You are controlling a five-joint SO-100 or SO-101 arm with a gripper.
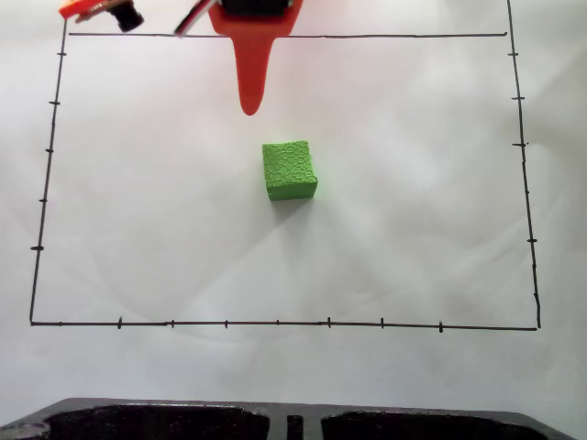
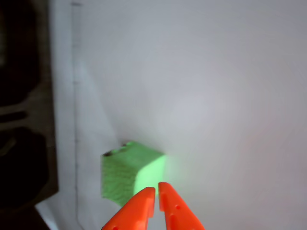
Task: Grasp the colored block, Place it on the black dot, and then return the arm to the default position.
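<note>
The green cube (image 1: 290,170) sits on white paper (image 1: 413,229) a little above the middle of the fixed view, inside a hand-drawn black rectangle with tick marks (image 1: 275,323). The orange gripper (image 1: 249,105) comes down from the top edge of that frame, its pointed tip ending above and slightly left of the cube, with a clear strip of paper between them — they are apart, not touching. The coming move turns on that: in the fixed view the cube lies just below and a touch right of the tip.

In the wrist view the two orange fingertips (image 2: 146,201) rise from the bottom edge with only a thin slit between them, so the gripper (image 2: 156,191) is all but closed and holds nothing. The cube (image 2: 129,172) shows just beyond the tips, lower left of centre, one corner turned toward the camera. A small dark smudge shows at its far top edge; whether this is the black dot or a shadow cannot be told. No dot is plain elsewhere on the paper.

The cube is nearly square, with no long axis to favour. There is open paper all round it, and the drawn border is well away on every side. A dark moulded tray (image 1: 183,422) lies along the bottom edge, well apart.
</note>
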